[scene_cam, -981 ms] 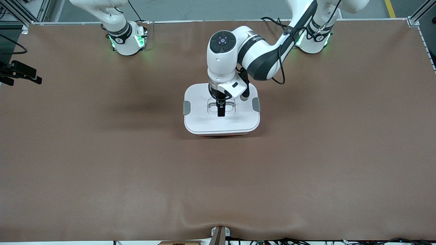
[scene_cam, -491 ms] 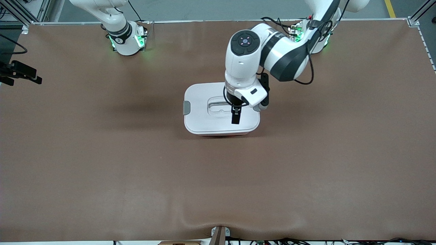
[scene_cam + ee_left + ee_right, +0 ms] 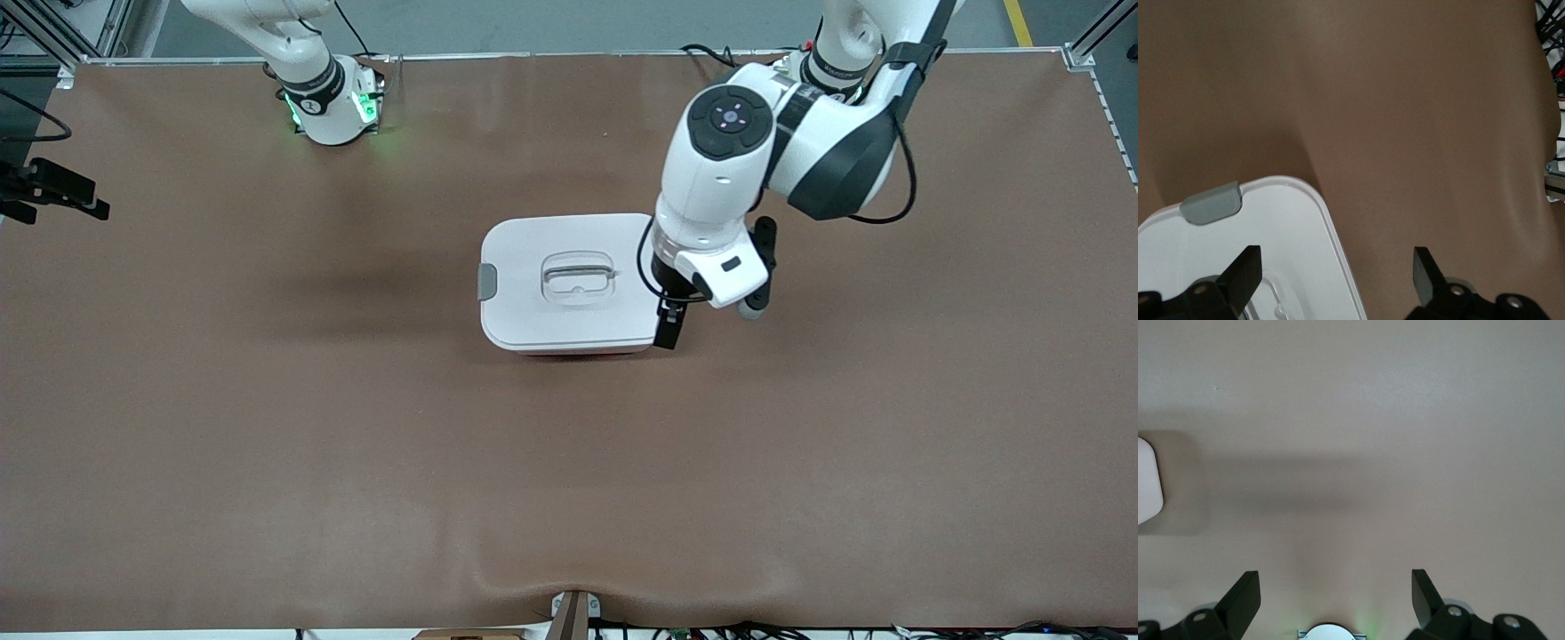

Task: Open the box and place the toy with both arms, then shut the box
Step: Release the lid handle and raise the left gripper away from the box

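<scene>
The box (image 3: 533, 311) stands shut in the middle of the table, its white lid on, with a recessed handle (image 3: 578, 277) and a grey clip (image 3: 486, 281). My left gripper (image 3: 667, 329) hangs open and empty over the box's edge toward the left arm's end. In the left wrist view its gripper (image 3: 1336, 260) straddles the lid's rim (image 3: 1331, 233), beside a grey clip (image 3: 1211, 203). My right gripper (image 3: 1336, 581) is open and empty, high over bare table near its own base (image 3: 1331, 632); a corner of the box (image 3: 1148, 483) shows there. The toy is out of view.
The brown mat (image 3: 356, 462) covers the whole table. The right arm's base (image 3: 333, 102) and the left arm's base (image 3: 831, 62) stand along the edge farthest from the front camera. My black right gripper (image 3: 53, 191) juts in at the right arm's end.
My left gripper has left the lid's handle and swung toward the left arm's end, now over the box's edge. The lid stays on. The right arm waits unmoved.
</scene>
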You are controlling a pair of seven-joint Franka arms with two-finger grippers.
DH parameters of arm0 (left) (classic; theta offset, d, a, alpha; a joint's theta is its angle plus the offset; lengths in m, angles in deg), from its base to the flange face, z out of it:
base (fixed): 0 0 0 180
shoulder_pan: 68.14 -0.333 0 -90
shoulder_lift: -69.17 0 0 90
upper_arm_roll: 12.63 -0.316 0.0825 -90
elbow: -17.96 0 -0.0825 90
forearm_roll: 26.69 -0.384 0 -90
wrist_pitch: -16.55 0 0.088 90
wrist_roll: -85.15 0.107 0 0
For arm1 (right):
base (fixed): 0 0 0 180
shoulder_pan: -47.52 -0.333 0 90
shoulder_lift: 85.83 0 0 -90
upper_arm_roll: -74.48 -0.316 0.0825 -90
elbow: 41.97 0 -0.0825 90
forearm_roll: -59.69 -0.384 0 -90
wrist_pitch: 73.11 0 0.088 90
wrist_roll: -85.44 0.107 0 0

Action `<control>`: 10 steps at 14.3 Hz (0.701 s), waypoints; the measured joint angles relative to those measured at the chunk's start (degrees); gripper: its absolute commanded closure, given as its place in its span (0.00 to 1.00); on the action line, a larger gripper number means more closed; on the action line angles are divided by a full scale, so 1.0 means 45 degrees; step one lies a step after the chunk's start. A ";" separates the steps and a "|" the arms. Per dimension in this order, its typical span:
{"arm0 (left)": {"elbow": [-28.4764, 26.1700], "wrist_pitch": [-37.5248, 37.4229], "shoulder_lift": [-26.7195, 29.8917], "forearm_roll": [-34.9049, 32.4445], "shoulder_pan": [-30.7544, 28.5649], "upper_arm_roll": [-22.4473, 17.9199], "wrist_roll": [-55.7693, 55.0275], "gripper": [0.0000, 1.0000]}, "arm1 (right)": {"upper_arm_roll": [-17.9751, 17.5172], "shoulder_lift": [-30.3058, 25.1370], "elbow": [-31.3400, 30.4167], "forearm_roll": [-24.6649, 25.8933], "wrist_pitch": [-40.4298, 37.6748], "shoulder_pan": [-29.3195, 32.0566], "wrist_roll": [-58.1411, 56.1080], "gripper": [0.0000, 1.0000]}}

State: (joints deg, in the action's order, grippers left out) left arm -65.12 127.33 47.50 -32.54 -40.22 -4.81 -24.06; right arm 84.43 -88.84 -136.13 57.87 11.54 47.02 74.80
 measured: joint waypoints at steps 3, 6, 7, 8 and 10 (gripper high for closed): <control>0.0010 -0.0279 0.0241 -0.0001 -0.0829 -0.0004 0.2191 0.00 | -0.0004 0.0000 0.0000 0.0000 0.0002 0.0000 -0.0002 0.00; 0.0017 -0.0377 0.0394 -0.0001 -0.1652 0.0002 0.3800 0.00 | -0.0006 0.0000 0.0000 0.0000 0.0002 0.0000 -0.0004 0.00; 0.0017 -0.0474 0.0450 -0.0001 -0.1853 0.0005 0.4173 0.00 | -0.0006 0.0000 0.0000 0.0000 0.0002 0.0000 -0.0004 0.00; 0.0019 -0.0618 0.0497 -0.0001 -0.2022 0.0005 0.4550 0.00 | -0.0006 0.0000 0.0000 0.0000 0.0002 0.0000 -0.0004 0.00; 0.0019 -0.0716 0.0535 -0.0001 -0.2271 0.0006 0.5162 0.00 | -0.0006 0.0000 0.0000 0.0000 0.0002 0.0000 -0.0004 0.00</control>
State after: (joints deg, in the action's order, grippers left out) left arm -65.03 124.11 49.90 -32.55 -50.44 -4.78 -0.83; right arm 84.41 -88.84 -136.13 57.87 11.54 47.02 74.78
